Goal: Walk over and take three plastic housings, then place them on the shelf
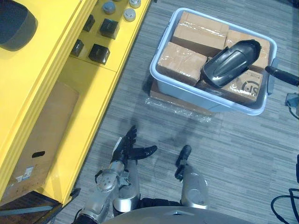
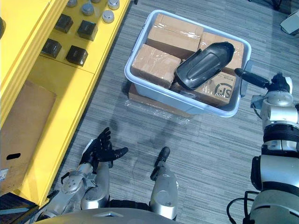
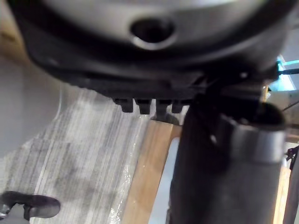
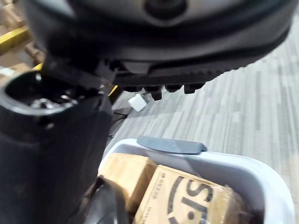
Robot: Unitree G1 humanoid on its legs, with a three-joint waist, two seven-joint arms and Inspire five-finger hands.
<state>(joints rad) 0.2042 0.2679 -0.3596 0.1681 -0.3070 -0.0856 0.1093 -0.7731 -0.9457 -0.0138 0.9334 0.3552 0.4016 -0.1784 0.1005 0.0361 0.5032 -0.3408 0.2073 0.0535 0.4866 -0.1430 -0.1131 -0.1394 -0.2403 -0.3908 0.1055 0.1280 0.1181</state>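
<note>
The yellow shelf (image 1: pixel 93 93) runs along the left. On the floor, the light blue bin (image 1: pixel 187 92) holds cardboard boxes (image 1: pixel 181 63), and one dark plastic housing (image 1: pixel 232 61) lies across them toward the bin's right edge. The right hand (image 2: pixel 250 77), fingers straight and empty, reaches that edge. It should come over the rim and wrap the housing's narrow middle. The left hand (image 1: pixel 127 148) hangs low, fingers spread. Whether further housings lie beneath cannot be told.

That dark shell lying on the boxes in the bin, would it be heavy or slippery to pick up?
Probably light for its size: the dark plastic housing looks like a hollow shell. Its smooth, glossy curves may be slippery. It lies tilted across uneven cardboard boxes, so a push could rock it.
</note>
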